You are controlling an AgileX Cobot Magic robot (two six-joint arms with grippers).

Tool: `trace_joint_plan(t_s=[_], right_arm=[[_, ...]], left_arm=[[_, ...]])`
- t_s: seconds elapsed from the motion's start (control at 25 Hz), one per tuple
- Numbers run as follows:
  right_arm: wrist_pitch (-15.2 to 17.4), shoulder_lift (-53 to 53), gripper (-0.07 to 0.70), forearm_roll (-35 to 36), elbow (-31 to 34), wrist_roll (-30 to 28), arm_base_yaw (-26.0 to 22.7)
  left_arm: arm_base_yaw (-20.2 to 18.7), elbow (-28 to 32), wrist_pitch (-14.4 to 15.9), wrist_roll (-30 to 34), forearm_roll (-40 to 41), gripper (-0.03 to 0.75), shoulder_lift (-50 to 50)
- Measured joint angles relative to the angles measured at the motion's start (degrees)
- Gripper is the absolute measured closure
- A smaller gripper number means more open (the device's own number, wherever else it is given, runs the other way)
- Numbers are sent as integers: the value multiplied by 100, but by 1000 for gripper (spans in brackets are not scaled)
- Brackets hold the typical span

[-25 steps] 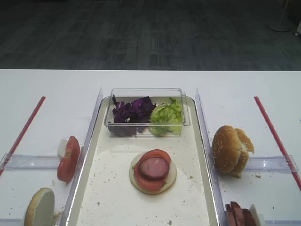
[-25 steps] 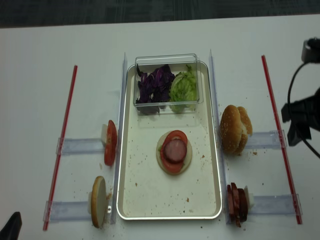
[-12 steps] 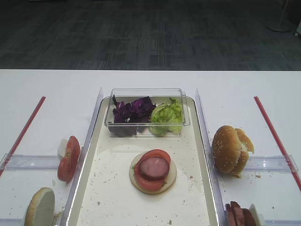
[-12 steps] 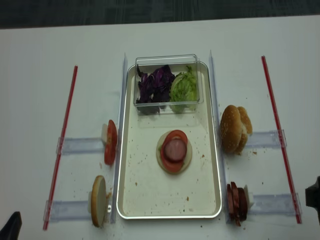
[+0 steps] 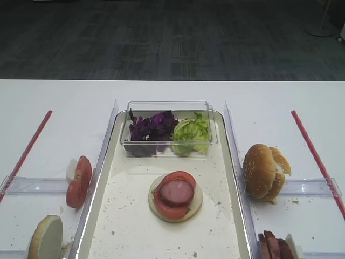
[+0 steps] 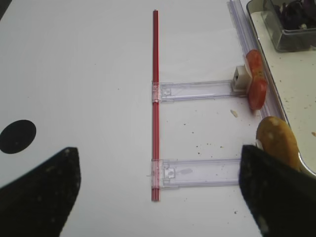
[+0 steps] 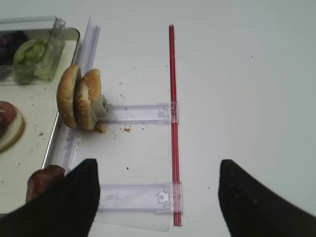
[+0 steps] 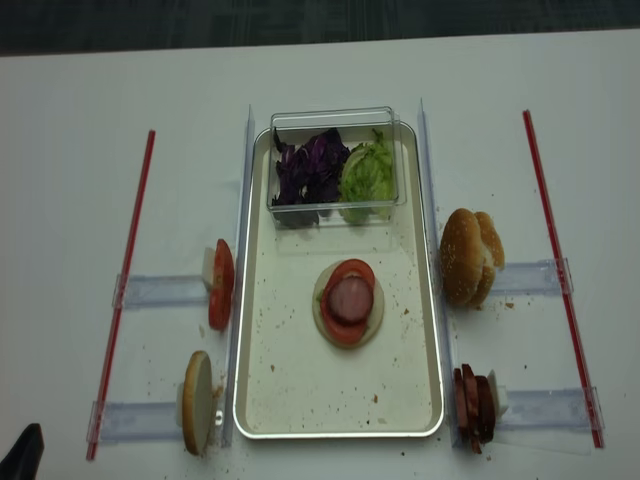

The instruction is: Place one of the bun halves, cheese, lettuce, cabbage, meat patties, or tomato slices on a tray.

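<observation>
On the cream tray [image 8: 262, 395] lies a bun half topped with a tomato slice and a meat patty [image 8: 348, 300]. More bun halves [image 8: 470, 258] stand on edge right of the tray, with meat patties [image 8: 473, 405] below them. To the tray's left stand tomato slices [image 8: 220, 285] and another bun half [image 8: 197, 402]. Cabbage [image 5: 152, 127] and lettuce [image 5: 190, 136] fill the clear box. No cheese shows. My right gripper [image 7: 158, 197] is open off to the near right of the tray, holding nothing. My left gripper [image 6: 158, 192] is open off to the near left of the tray, also holding nothing.
The clear plastic box [image 8: 335, 120] sits at the tray's far end. Red strips [image 8: 125, 280] [image 8: 555, 260] run along both sides, crossed by clear plastic racks [image 8: 160, 292] [image 8: 545, 408]. Crumbs are scattered over the tray. A black dot [image 6: 18, 136] marks the table on the left.
The right arm, seen at the right edge of the overhead view a second ago, slid toward the near edge and left that view. The food has not moved.
</observation>
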Motion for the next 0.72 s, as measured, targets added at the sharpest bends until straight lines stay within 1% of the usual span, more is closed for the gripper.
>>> trace_joint_plan(t_s=[0.12, 0.56, 0.64, 0.72], right_arm=[[38, -360, 101, 0, 0, -4, 0], [38, -388, 101, -21, 0, -60, 0], [38, -388, 91, -21, 0, -60, 0], [38, -388, 61, -21, 0, -60, 0]], left_arm=[[0, 0, 0, 0, 0, 117, 0], [0, 0, 10, 0, 0, 117, 0], [0, 0, 10, 0, 0, 117, 0], [0, 0, 10, 0, 0, 117, 0]])
